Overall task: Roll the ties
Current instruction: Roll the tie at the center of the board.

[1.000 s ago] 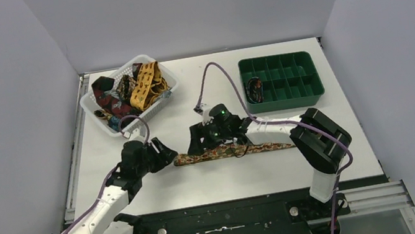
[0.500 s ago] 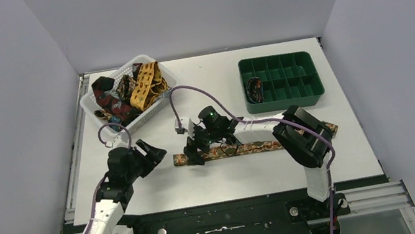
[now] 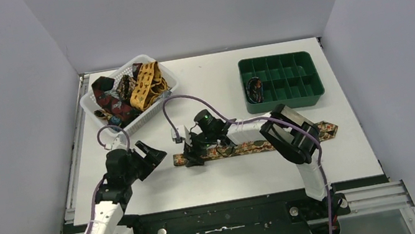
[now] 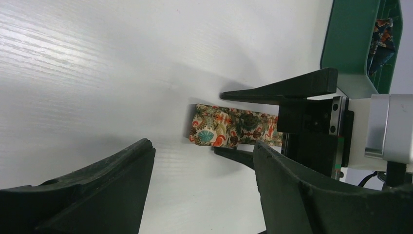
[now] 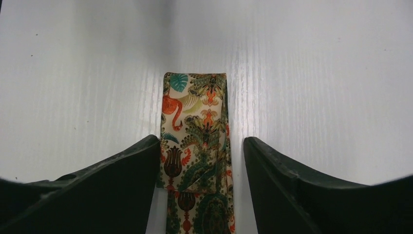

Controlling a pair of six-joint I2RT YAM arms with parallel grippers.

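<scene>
A flower-printed tie lies flat and straight on the tabletop, parallel to the near edge, with its wide tip toward the right edge. The right hand straddles the narrow end, fingers wide on either side and not pinching the cloth. The left hand hovers just beside that end, wide and empty. The fabric looks thin, soft and light, and probably slippery on the smooth surface. The squared narrow end seems the place to grip and start the roll, kept snug so it doesn't slide or loosen. More ties fill the basket at the far left corner.
</scene>
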